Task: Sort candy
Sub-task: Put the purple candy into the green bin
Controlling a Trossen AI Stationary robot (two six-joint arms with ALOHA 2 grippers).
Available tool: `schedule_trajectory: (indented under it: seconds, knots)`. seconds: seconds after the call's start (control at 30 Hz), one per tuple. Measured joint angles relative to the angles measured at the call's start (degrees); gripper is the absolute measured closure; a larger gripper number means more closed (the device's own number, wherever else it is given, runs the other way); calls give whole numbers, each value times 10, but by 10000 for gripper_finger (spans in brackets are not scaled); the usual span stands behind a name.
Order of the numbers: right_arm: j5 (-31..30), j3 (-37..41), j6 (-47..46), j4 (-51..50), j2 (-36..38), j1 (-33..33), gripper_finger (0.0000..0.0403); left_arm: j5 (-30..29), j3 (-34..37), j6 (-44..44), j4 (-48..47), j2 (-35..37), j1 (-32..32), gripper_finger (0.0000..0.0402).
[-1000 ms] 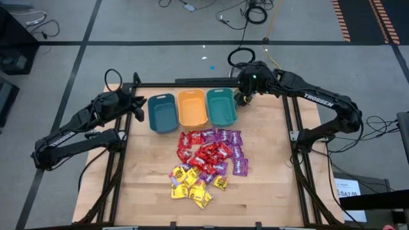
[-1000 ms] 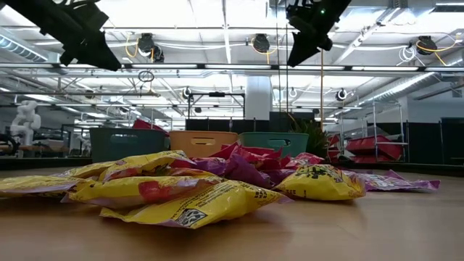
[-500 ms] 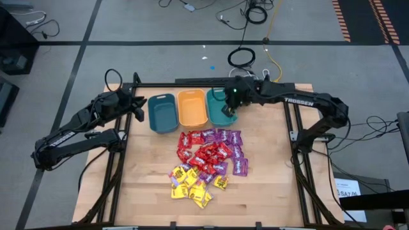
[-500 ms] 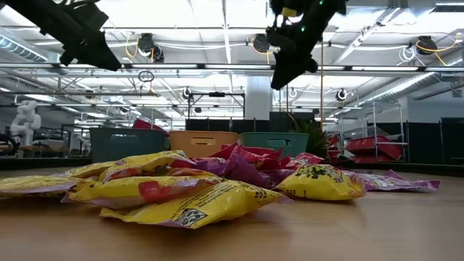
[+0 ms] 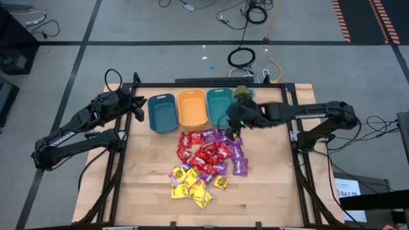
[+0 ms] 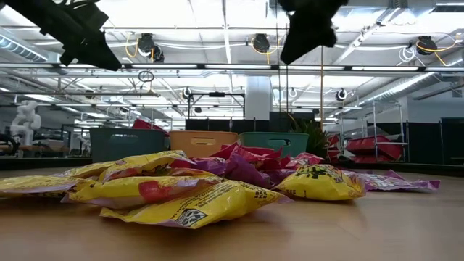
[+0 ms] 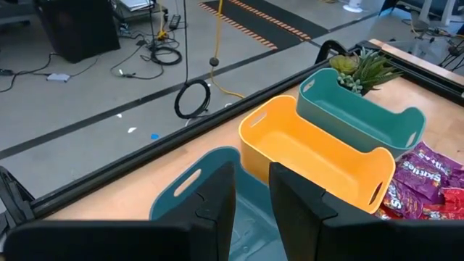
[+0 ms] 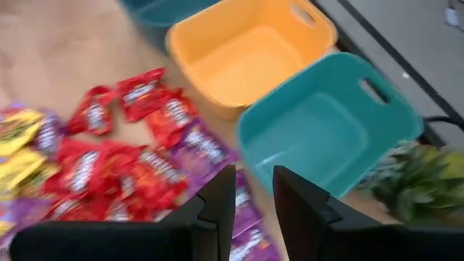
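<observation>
Shiny, crinkled candy (image 5: 206, 161) lies heaped mid-desk in loose bands: red packets in the middle, purple ones toward the right side, yellow ones nearest the front edge. Each packet is a small, flat foil pillow with printed lettering. Pale wood planks make up the desk (image 5: 268, 191). Behind the heap stand three smooth plastic bins with rounded corners and cut-out handles: a teal bin (image 5: 162, 113), an orange bin (image 5: 192, 107) and a green-teal bin (image 5: 220, 105), all empty. A spiky green plant (image 5: 242, 94) sits beside the last. The right gripper (image 5: 234, 130) hovers over the purple packets, jaws slightly parted, holding nothing. The left gripper (image 5: 140, 110) hangs by the teal bin, jaws narrowly apart and empty.
</observation>
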State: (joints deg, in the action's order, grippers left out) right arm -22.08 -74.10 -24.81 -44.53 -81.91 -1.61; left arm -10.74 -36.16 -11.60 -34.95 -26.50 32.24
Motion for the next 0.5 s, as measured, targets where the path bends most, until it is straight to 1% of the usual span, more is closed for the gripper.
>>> schedule_trajectory:
  seconds: [0.07, 0.13, 0.27, 0.33, 0.4, 0.5]
  knots:
    - [-33, 57, -20, 50, 33, -36, 319, 0, 0, 0, -1, 0, 0, 307]
    - [-64, 140, -52, 103, 82, -67, 319, 12, 0, -1, -7, 0, 0, 307]
    - [-72, 308, -135, 225, 184, -112, 319, 54, 0, 0, -16, 0, 0, 307]
    - [-70, 373, -163, 292, 227, -127, 319, 66, 0, 0, -15, -1, 0, 307]
    - [-69, 415, -170, 342, 262, -132, 319, 73, 0, 1, -13, -2, 0, 307]
    - [-69, 442, -157, 354, 296, -131, 319, 102, 0, 1, -13, -11, -1, 307]
